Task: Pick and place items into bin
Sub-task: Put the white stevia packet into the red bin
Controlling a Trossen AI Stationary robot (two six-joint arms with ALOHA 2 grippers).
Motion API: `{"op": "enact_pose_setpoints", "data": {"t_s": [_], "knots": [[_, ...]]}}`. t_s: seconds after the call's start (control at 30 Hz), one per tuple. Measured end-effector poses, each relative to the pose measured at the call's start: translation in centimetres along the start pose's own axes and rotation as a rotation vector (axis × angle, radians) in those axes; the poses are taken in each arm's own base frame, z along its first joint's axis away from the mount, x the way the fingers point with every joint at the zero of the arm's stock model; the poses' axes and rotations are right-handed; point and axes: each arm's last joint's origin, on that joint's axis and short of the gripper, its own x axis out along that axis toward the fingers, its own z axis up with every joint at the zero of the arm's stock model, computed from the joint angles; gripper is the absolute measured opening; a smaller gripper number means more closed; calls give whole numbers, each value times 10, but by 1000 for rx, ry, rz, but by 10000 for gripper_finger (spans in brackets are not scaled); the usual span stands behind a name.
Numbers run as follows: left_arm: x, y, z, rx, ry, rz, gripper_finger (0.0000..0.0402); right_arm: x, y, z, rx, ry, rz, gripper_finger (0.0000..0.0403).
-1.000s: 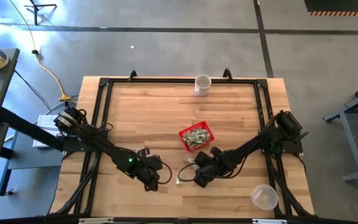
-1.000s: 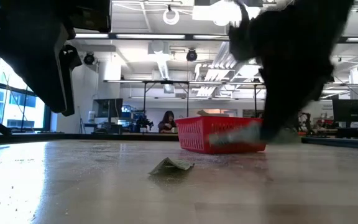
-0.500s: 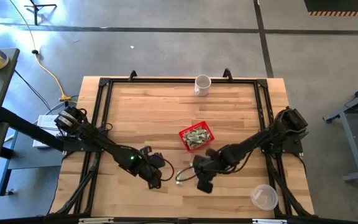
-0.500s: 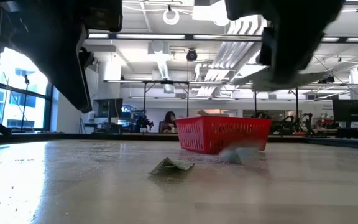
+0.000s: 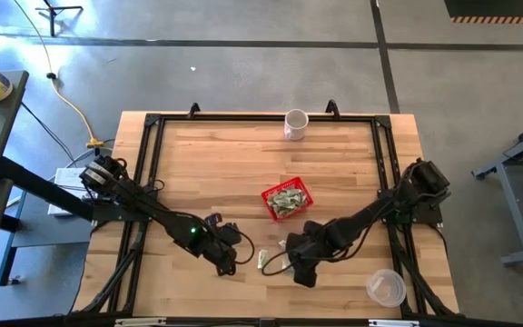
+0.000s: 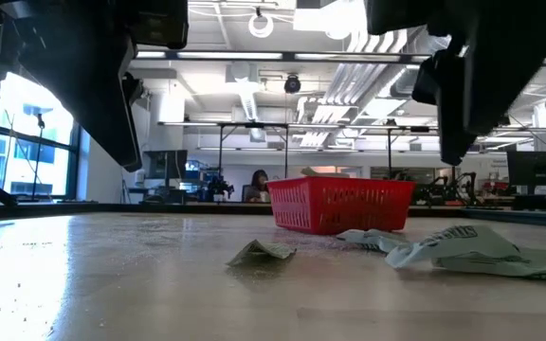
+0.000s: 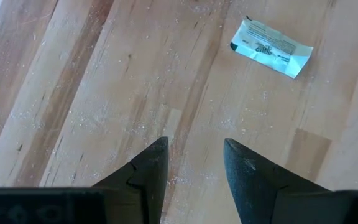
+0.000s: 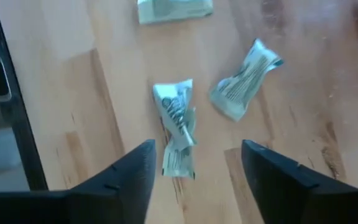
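Both end effectors hang low over the near half of the wooden table [image 5: 243,154], each open and empty: the left end effector [image 7: 194,165] shows two dark fingers parted over bare wood, and the right end effector [image 8: 194,168] shows its fingers spread wide above loose paper. From above, the left end effector [image 5: 228,257] sits near the table's front middle, and the right end effector [image 5: 300,263] sits just to its right, in front of the basket. One red basket [image 5: 286,199] stands near the table's centre, holding a heap of crumpled green-and-white paper pieces too tangled to count. One white mug [image 5: 296,123] stands at the far edge, well apart from the basket. One clear plastic cup [image 5: 387,287] stands at the near right corner. Three loose paper pieces [image 8: 178,127] lie outside the basket in the right wrist view: one crumpled directly between the fingers, one twisted piece beside it, and one flatter piece farther off. The left wrist view shows one flat piece [image 7: 271,46] lying ahead of its fingers. In the low view, one folded piece [image 6: 262,251] rests on the table in front of the basket [image 6: 341,203], with crumpled paper lying to its right. One person shows far off in the room behind.
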Motion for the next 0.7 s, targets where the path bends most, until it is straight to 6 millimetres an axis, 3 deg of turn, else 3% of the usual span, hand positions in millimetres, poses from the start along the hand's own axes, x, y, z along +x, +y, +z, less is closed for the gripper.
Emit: {"op": "enact_pose_setpoints", "data": {"t_s": [0.17,0.33,0.47,0.6,0.7], "knots": [[0,0,0,0,1,1,188,7,12,-9,-158,-42,-29,245],[0,0,0,2,1,1,188,27,21,-10,-291,-94,-28,217],[0,0,0,2,4,-1,188,44,8,-2,-81,-63,-79,178],[0,0,0,0,5,-2,188,43,-1,8,102,-155,-142,152],[0,0,0,-1,11,-8,188,41,-1,9,194,-226,-177,155]]}}
